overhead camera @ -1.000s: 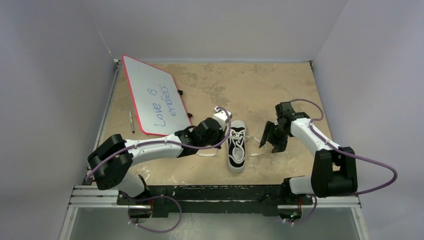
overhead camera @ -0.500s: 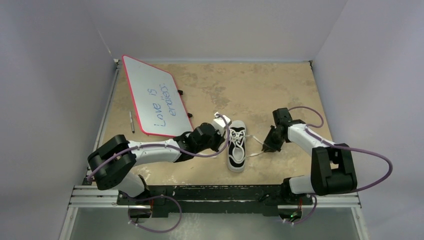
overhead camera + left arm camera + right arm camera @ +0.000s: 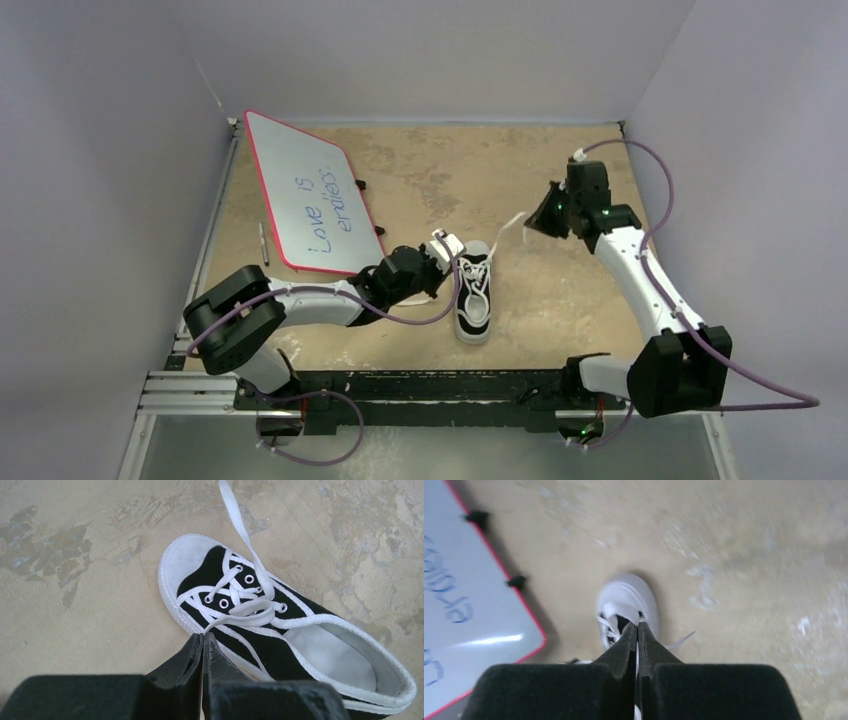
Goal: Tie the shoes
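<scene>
Toward the near edge, about mid-worktop (image 3: 450,170): sneaker (image 3: 472,312) standing on its sole, lengthwise near-to-far, black canvas, white toe cap (image 3: 176,566). My left gripper (image 3: 203,640) sits low, just beside the shoe's left flank, jaws pressed together. Left lace (image 3: 234,616) runs from the eyelets (image 3: 249,579) straight into the tips, so I read that as a pinch on it. The contact itself is hidden.

Farther out, right lace (image 3: 241,526) leaves the eyelets and rises in a bowed line toward the far right. My right gripper (image 3: 637,630) is lifted above the right side of the worktop, well apart from the shoe, jaws closed on that lace. A white strip shows between them in the wrist view.

Far-left corner: whiteboard (image 3: 310,205) with blue writing, pen (image 3: 263,243) on the worktop beside its left edge. Not in play.

Handling guess: the shoe is small and light, so it will likely slide or tip before a lace gives. Pulls want balancing left vs right. Laces look flat, soft and limp, so loops will probably collapse without tension. They're also thin, so they could slip out of a closed pinch. Best hold is on the free lace run: far from the eyelets for pulling, closer in for forming a loop. Not the canvas.
</scene>
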Robot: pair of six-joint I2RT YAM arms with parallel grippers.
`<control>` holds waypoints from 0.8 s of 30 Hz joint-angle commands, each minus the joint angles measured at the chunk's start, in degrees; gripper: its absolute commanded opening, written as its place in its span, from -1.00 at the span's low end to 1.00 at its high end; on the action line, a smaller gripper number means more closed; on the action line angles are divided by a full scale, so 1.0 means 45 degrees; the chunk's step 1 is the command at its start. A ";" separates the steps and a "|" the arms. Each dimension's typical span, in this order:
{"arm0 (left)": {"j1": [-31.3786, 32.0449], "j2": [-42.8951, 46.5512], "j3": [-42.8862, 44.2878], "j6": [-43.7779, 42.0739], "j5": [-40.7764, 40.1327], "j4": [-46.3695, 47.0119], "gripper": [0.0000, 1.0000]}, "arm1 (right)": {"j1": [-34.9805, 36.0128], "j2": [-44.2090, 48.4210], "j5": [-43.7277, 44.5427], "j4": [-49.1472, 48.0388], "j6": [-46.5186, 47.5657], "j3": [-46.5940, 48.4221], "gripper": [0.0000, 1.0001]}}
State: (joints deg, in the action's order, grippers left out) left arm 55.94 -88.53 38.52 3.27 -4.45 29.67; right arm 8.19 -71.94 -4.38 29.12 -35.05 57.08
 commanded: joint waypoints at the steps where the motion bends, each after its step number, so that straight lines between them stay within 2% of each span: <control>1: -0.0029 -0.0251 -0.0551 -0.1343 0.0580 0.2326 -1.00 | -0.0035 -0.1197 -0.2527 -0.0930 0.0868 0.1922 -1.00; 3: -0.0027 -0.0465 -0.0535 -0.1899 0.0883 0.2731 -1.00 | 0.0360 -0.2186 -0.3874 -0.1436 0.0665 0.2620 -1.00; 8: -0.0028 -0.1145 -0.0522 -0.3142 0.2114 0.3572 -1.00 | 0.1960 -0.4052 -0.5216 -0.2916 -0.0603 0.3845 -1.00; 12: -0.0025 -0.1172 -0.0742 -0.3593 0.2326 0.4319 -1.00 | 0.3043 -0.5080 -0.5638 -0.3245 -0.1210 0.4235 -1.00; 16: -0.0010 -0.1251 -0.0761 -0.4484 0.2278 0.4111 -1.00 | 0.4185 -0.6692 -0.6139 -0.1186 0.0346 0.5455 -1.00; 24: 0.0036 -0.1293 -0.1019 -0.4688 0.2648 0.4266 -1.00 | 0.5456 -0.7942 -0.8188 0.0606 0.2875 0.5549 -1.00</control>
State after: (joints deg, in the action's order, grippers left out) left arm 55.92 -94.26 35.00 -16.32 5.13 44.14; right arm 30.74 -106.69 -34.63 24.97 -30.46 79.81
